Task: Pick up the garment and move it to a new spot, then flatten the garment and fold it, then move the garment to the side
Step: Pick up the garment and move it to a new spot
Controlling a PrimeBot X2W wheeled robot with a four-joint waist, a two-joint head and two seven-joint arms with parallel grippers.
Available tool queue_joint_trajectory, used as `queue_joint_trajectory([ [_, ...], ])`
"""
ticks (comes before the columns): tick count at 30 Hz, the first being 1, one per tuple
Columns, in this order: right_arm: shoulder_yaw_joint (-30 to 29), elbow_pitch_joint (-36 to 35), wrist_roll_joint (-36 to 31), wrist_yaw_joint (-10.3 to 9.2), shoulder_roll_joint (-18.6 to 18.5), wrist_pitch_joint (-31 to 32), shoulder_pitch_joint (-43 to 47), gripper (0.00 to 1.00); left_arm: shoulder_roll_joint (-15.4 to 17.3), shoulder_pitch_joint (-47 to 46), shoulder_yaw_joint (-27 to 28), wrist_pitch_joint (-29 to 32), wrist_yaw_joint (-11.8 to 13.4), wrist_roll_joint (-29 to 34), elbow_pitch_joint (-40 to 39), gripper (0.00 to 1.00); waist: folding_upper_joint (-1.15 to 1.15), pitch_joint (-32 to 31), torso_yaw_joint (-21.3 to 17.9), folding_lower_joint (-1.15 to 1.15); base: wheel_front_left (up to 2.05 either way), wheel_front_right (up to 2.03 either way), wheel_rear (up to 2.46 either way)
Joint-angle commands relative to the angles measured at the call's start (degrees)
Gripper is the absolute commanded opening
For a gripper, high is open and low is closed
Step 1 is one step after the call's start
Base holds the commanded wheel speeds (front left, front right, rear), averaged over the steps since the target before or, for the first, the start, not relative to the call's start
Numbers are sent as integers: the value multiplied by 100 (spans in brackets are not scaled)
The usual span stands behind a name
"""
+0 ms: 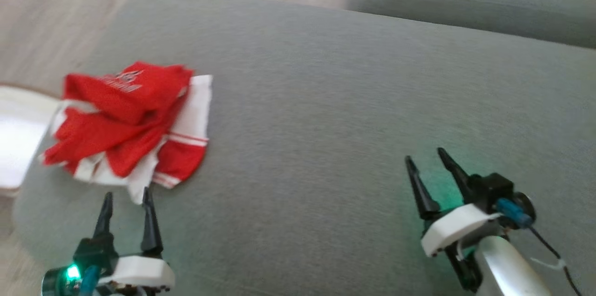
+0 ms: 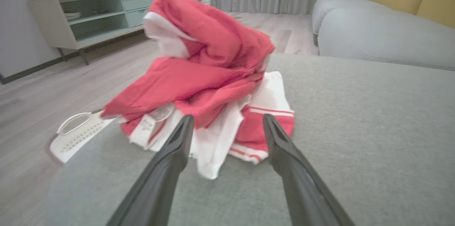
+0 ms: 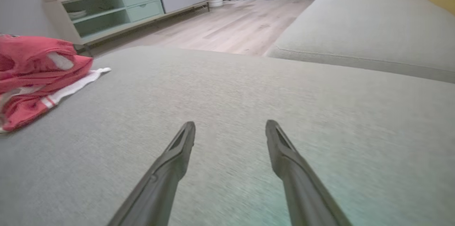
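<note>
Pickup step in hand: crumpled red-and-white fabric garment (image 1: 132, 119) heaped at left edge of grey upholstered cushion (image 1: 326, 100). Just near of it, left end effector (image 1: 128, 192) released, jaws spread; right end effector (image 1: 424, 154) released too, well apart rightward. Next likely calls for left reaching forward, pinching a fold.

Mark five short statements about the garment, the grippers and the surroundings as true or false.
1. The red and white garment lies on the grey cushion. True.
2. The left gripper is shut on the garment. False: its jaws stand open at the garment's near edge.
3. The right gripper is open over bare cushion. True.
4. The garment is folded flat. False: it is bunched in a heap.
5. A white plastic basket sits on the floor beside the cushion. True.
</note>
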Motion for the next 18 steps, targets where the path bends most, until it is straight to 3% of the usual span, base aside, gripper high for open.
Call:
queue_joint_trajectory([
  [1,176,-149,45,-4,42,-63,-240,100,39,-31,218,-70,14,2,-151,100,0,-1,321,0,0,0,0],
  [8,522,-90,159,-4,53,-63,-300,100,51,45,345,-70,-71,37,-189,100,0,-12,498,0,0,0,0],
  [18,668,-94,298,-4,-89,-63,-229,100,168,-602,251,-70,-226,149,-371,100,0,146,343,0,0,0,0],
])
